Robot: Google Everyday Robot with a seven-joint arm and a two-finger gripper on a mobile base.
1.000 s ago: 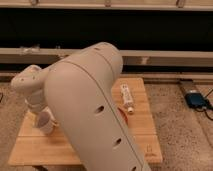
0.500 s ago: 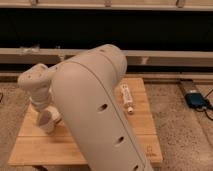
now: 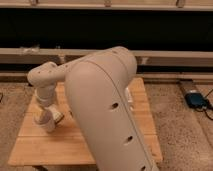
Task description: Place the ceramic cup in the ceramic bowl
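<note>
The ceramic cup (image 3: 46, 123), small and white, is at the left side of the wooden table (image 3: 37, 147), right under the end of my arm. My gripper (image 3: 48, 114) points down onto the cup. The cup rests on the table. The ceramic bowl is hidden behind my large cream arm (image 3: 107, 110), which fills the middle of the view.
A white tube (image 3: 129, 96) shows partly at the arm's right edge on the table. A blue device (image 3: 195, 100) with a cable lies on the speckled floor at right. A dark wall with a ledge runs behind the table.
The wrist and forearm have shifted a little to the right. The cup stays at about the same spot under the gripper.
</note>
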